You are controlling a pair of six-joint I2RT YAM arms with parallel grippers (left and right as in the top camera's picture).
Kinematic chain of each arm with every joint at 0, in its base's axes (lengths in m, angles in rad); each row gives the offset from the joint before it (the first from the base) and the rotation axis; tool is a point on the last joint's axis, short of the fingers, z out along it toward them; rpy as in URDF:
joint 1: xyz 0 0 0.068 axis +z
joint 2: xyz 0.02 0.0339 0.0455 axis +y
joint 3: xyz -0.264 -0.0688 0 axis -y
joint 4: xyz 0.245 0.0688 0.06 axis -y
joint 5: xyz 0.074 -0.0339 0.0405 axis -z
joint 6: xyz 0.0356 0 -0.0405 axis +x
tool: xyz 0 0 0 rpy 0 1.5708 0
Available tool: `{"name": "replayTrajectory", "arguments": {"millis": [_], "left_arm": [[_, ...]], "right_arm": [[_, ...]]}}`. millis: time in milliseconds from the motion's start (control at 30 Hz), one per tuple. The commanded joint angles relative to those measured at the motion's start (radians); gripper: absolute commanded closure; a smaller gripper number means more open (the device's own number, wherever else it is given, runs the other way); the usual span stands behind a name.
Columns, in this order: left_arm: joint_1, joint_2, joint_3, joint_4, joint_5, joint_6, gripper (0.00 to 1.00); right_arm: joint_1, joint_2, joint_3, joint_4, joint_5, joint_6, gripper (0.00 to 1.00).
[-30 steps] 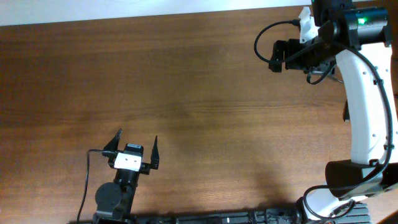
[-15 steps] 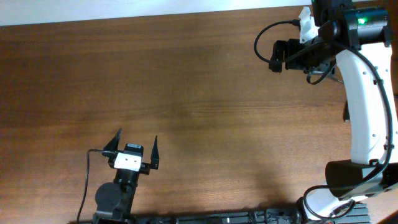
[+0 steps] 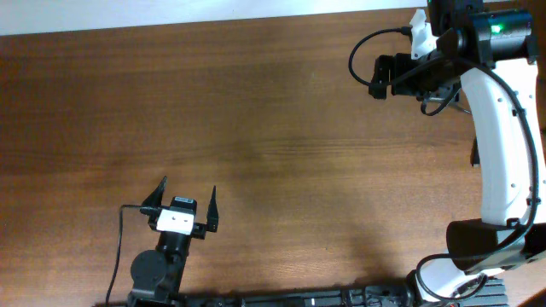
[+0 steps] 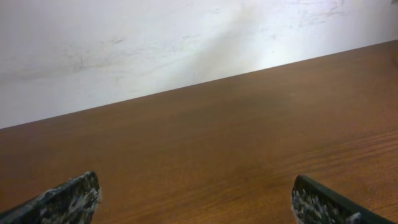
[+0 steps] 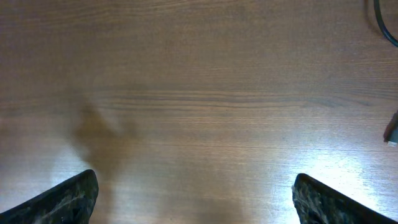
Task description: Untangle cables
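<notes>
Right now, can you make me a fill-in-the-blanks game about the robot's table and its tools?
1. The table is made of brown ____.
2. The left tool is ____, not shut, and holds nothing.
3. In the right wrist view, a cable pokes its small plug in at the ____ edge of the picture.
4. In the left wrist view, the wall behind the table is ____.

Missing words: wood; open; right; white.
</notes>
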Motion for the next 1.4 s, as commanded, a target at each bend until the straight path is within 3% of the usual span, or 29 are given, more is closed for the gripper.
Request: {"name": "replayTrajectory", "arguments": {"millis": [0,200,400,600,900,1133,1367], "left_arm": [[0.006,-0.01,-0.002,-0.008,-0.007,0.006,0.01],[0.006,-0.01,-0.002,-0.008,-0.007,0.006,0.01],[0.006,-0.01,-0.002,-0.008,-0.007,0.006,0.01],[0.006,-0.01,-0.002,-0.008,-0.007,0.006,0.01],[0.006,-0.01,-0.002,-0.008,-0.007,0.006,0.01],[0.006,-0.01,-0.002,-0.008,-0.007,0.006,0.01],[0.006,-0.01,-0.002,-0.008,-0.007,0.006,0.01]], "right_arm": [[0.006,-0.007,-0.001,-0.001,-0.005,0.011,0.01],[0.006,0.007,-0.027,0.058,0.162,0.01,0.01],[0.006,-0.101,-0.223,0.241,0.161,0.01,0.01],[0.005,-0.327,-0.689,0.593,0.161,-0.016,0.01],[0.005,-0.566,-1.343,1.304,0.195,-0.016,0.01],[0.005,-0.679,-1.678,1.769,0.195,-0.016,0.01],[0.005,-0.817,-1.918,2.039,0.195,-0.016,0.01]]}}
